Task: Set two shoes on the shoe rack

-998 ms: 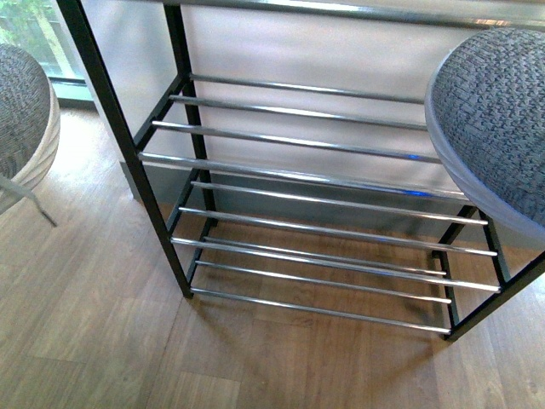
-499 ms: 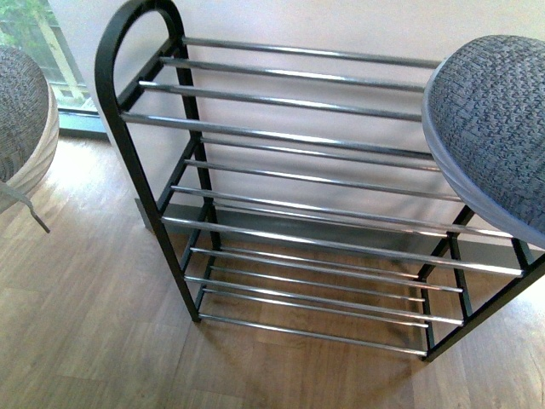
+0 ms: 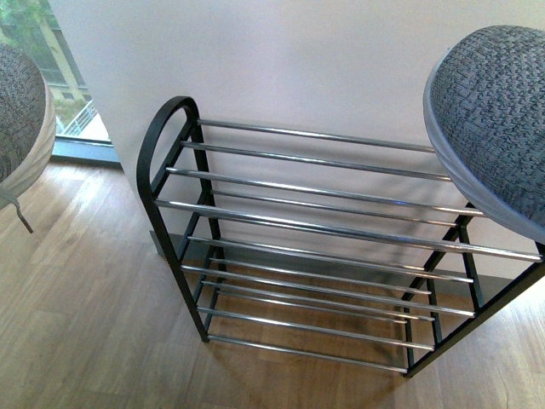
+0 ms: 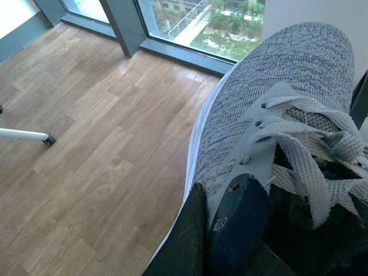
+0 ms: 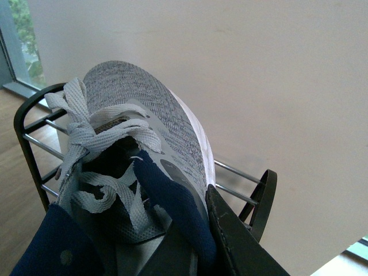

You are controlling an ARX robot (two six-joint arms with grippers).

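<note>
Wood floor (image 3: 85, 298), white wall (image 3: 298, 60) behind shoe rack (image 3: 341, 228). Left fingers (image 4: 188, 241) clamped on left sneaker (image 4: 276, 98) collar, one outside its side; right fingers (image 5: 233, 241) clamped on right sneaker (image 5: 149, 109) likewise.

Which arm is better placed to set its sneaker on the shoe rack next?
Right. The right sneaker hangs over the shoe rack's right end; the left sneaker is off to the side above the wooden floor.

No readable text, labels, brand marks or numbers appear in any view, including on the grey shoes (image 4: 276, 103) or shoe rack (image 3: 306, 247).
</note>
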